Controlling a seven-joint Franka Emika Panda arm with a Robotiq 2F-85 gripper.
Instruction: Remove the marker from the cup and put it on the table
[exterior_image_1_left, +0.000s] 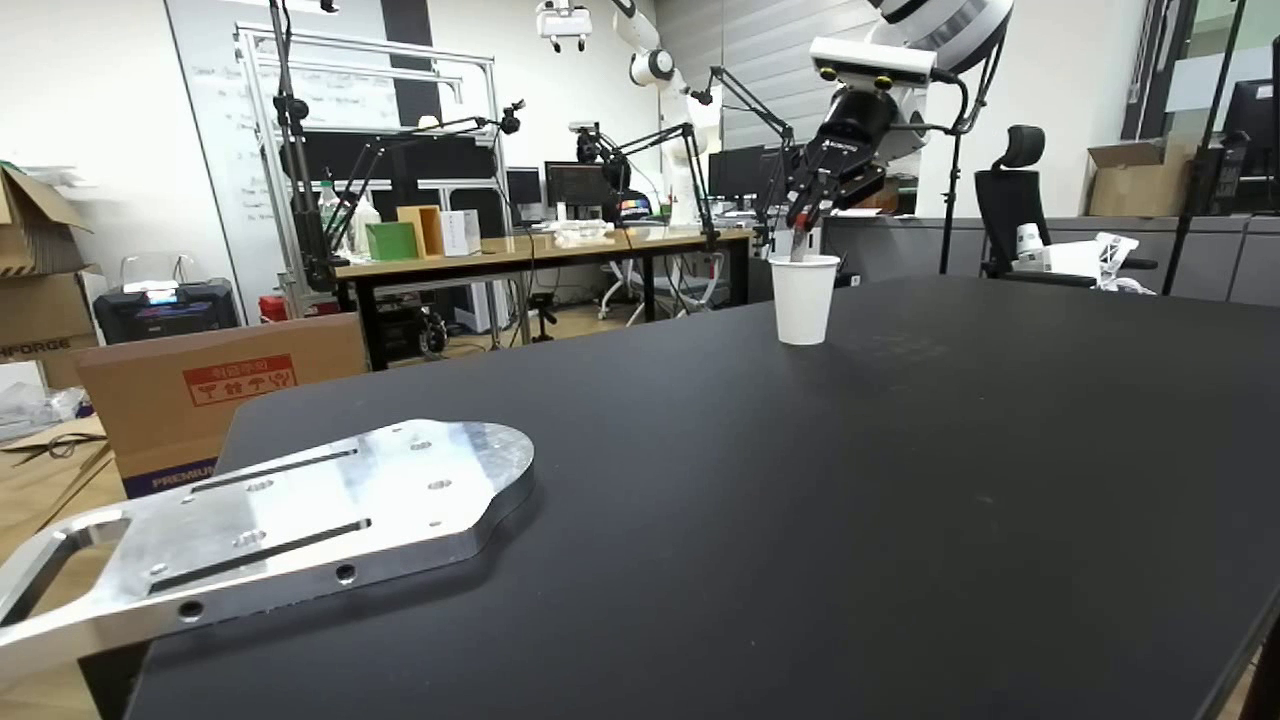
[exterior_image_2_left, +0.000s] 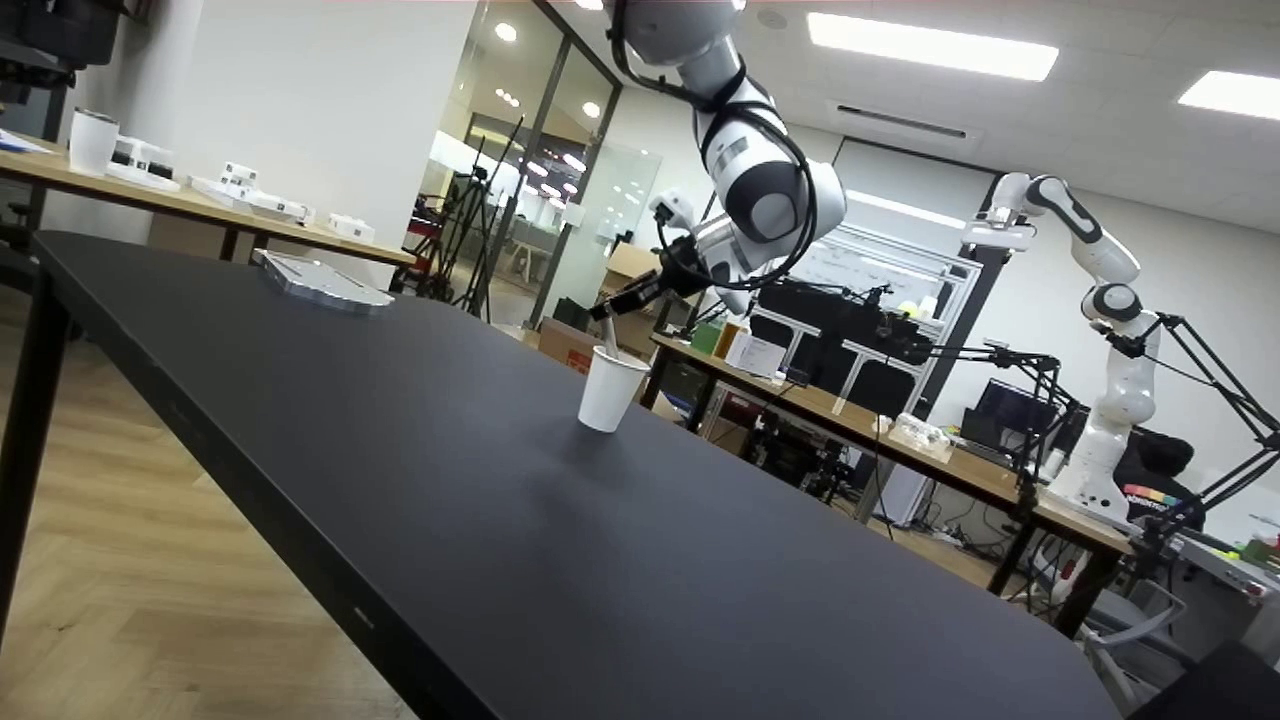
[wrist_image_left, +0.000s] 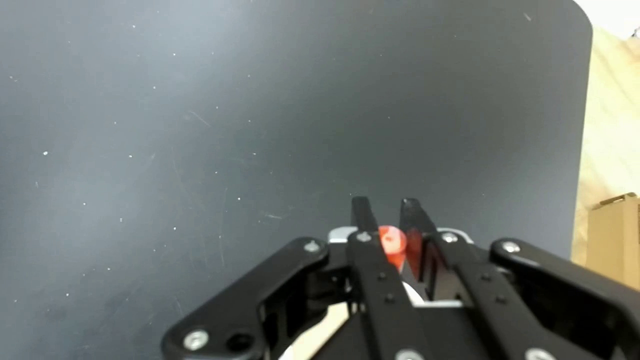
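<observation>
Grey marker with a red end (wrist_image_left: 392, 242) stands in white paper cup (exterior_image_1_left: 803, 305)

The marker is in the cup. Its bottom part is down inside, where you cannot see it, and its red end pokes up above the rim. In an exterior view the marker (exterior_image_2_left: 609, 338) leans a bit to one side.

A white robot arm (exterior_image_2_left: 775, 190) reaches down to it. At the end of the arm is a black metal gripper (wrist_image_left: 384, 210). Its jaws are clenched on the red end, one jaw on each side. In the wrist view the red end fills the gap between them.

The cup stands upright on a big, flat, black counter (exterior_image_1_left: 800, 500), near a long edge. A shiny silver metal plate with a handle (exterior_image_1_left: 300, 505) lies on the same counter, well apart from the cup. In an exterior view its handle sticks out past the counter's edge.

Next to the counter, lower down, is a brown cardboard box with a red label (exterior_image_1_left: 170, 440). Farther back, a second white robot arm (exterior_image_2_left: 1128, 375) stands on a long desk with a wooden top (exterior_image_1_left: 510, 250).
</observation>
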